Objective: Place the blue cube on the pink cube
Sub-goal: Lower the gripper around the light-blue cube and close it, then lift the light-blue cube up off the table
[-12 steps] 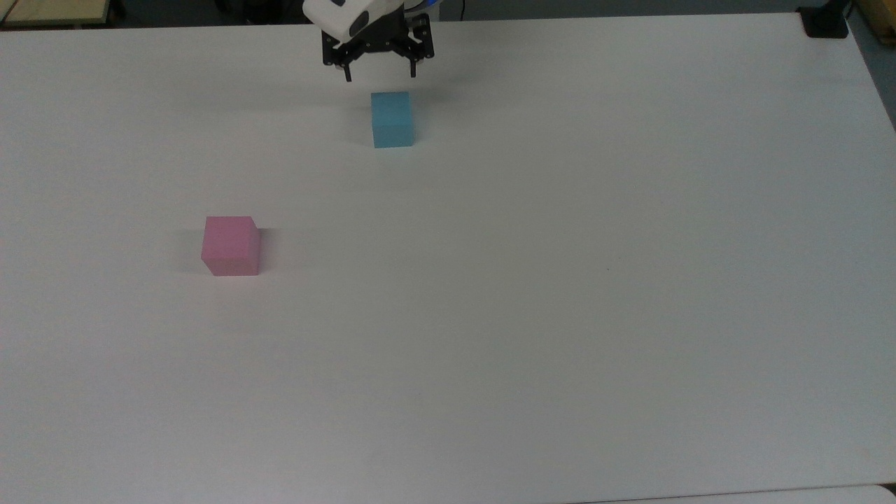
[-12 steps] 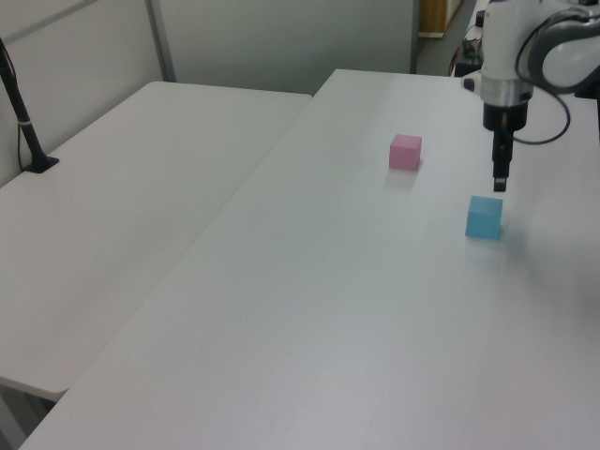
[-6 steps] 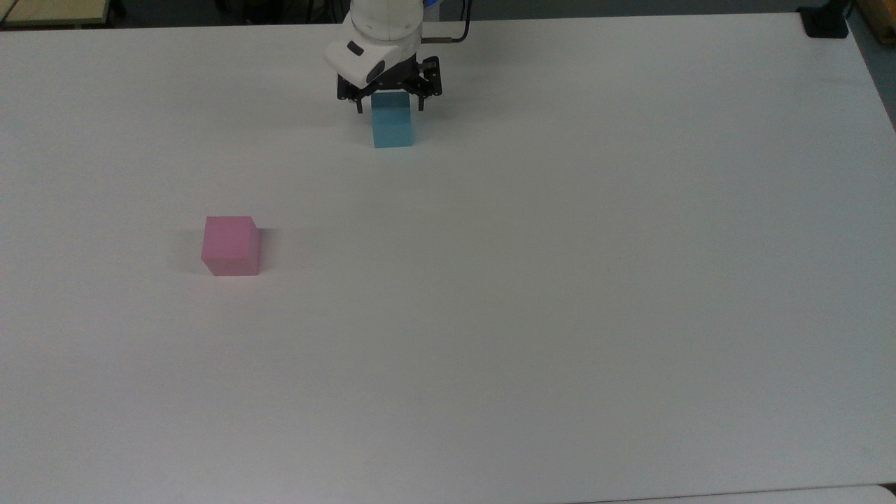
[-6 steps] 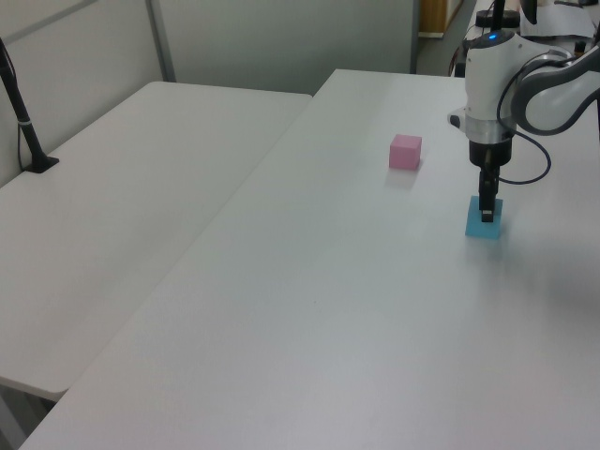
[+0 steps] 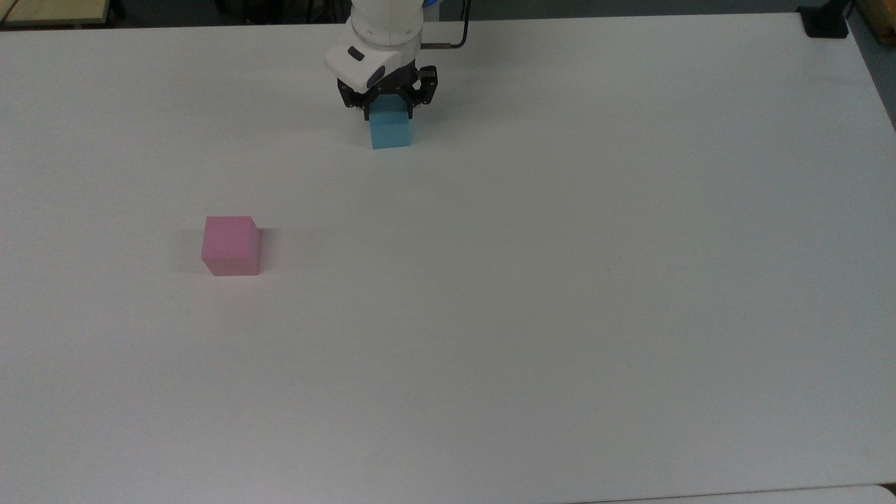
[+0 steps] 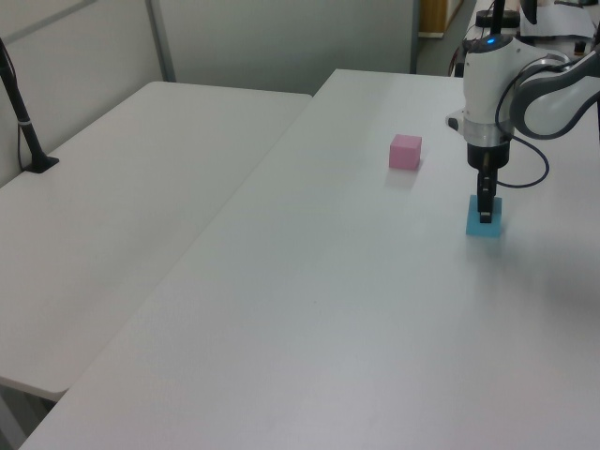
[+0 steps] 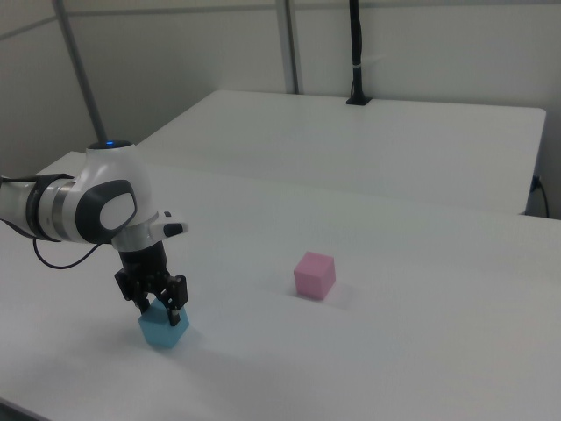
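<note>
The blue cube (image 5: 390, 131) is plain light blue. The pink cube (image 5: 231, 246) is plain pink. The surface (image 5: 532, 280) is white. The hand (image 5: 387, 110) is black, under a white arm (image 5: 381, 35).

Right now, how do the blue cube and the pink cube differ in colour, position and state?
The blue cube is light blue; the pink cube is pink. The gripper is down over the blue cube, fingers at its sides; the pink cube stands free, untouched. In the top view the blue cube lies farther up and right of the pink one. Both rest on the white table and look equal in size.
</note>
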Robot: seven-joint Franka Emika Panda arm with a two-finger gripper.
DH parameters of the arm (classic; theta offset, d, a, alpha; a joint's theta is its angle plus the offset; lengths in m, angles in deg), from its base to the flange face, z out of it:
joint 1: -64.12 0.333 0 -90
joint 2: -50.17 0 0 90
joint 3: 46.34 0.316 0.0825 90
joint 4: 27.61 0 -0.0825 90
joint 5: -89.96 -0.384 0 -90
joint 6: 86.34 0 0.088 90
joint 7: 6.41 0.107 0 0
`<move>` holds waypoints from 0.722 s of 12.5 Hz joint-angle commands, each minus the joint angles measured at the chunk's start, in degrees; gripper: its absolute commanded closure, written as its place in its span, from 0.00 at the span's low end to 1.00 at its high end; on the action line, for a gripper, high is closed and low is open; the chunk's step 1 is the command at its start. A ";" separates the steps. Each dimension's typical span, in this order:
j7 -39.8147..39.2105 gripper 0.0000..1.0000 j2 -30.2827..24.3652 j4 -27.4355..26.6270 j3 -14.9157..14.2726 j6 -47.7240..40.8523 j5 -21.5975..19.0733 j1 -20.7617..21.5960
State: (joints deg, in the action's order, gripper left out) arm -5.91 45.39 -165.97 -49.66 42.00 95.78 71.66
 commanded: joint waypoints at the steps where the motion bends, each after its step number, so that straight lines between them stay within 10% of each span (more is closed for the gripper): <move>1: 1.35 0.70 0.38 -0.51 -0.37 2.08 1.12 0.81; 4: 0.73 0.73 -0.32 2.38 -0.37 -0.36 1.21 0.63; 9: -3.49 0.73 -1.20 23.71 -0.54 -28.11 0.78 0.28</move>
State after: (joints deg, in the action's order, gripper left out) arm -7.68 44.74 -150.61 -49.73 24.33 96.10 71.66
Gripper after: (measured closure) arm 0.396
